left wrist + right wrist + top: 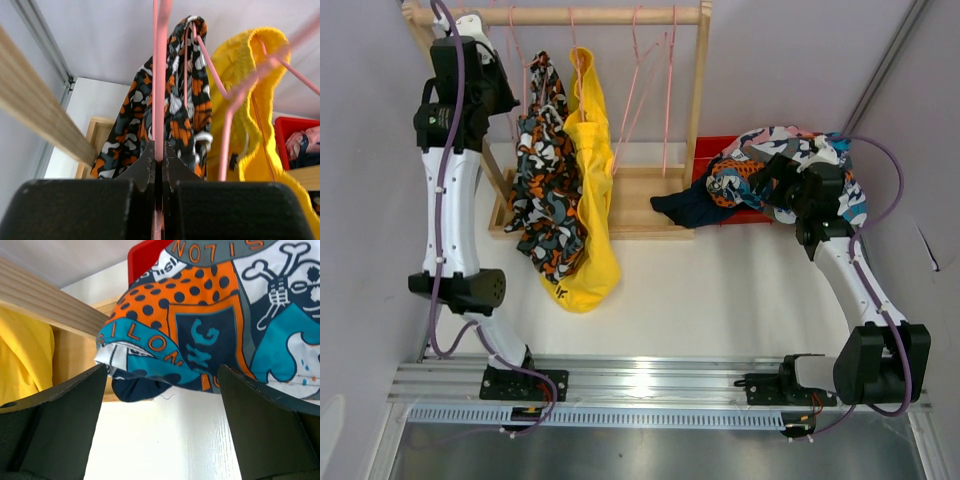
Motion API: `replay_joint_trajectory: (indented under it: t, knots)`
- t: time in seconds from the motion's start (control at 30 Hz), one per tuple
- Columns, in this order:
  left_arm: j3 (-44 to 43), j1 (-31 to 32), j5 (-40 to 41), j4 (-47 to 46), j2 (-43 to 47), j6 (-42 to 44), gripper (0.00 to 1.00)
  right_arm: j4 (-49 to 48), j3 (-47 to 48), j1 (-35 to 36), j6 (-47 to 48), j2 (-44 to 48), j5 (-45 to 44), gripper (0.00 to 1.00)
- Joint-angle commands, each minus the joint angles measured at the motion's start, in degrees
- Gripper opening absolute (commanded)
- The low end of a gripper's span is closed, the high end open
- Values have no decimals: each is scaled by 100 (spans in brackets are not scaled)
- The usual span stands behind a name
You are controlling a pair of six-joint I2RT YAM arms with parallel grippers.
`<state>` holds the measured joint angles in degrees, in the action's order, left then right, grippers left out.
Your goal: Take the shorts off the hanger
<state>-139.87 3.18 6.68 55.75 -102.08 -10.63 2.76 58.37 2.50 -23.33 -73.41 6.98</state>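
top: overhead, far | wrists: close, looking outward | shared: yellow shorts (588,200), rack (560,15)

From above, the left hand (159,167) is lost behind its own black wrist (470,75) at the far left corner of the table (720,290). Its camera blurs the thin pink wire hanger (160,75) it pinches, and cuts the plain yellow fabric shorts (250,100) at the right edge. Near the far right corner, blue-orange-white printed shorts (735,180) bury most of the red plastic bin (712,150) and of the plain navy shorts (685,208).
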Motion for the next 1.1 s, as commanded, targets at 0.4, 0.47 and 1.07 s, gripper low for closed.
replay_joint_trajectory:
  t: [0.4, 0.47, 1.07]
  knots:
    - [-333, -98, -325, -802, -727, -369, 22, -48, -484, 145, 92, 652, 40, 99]
    - [-68, -98, -316, -802, -498, -326, 25, -22, -476, 163, 83, 687, 31, 100]
    - [2280, -98, -298, -617, 1436, -62, 58, 707, -467, 356, 4, 1706, -127, 99]
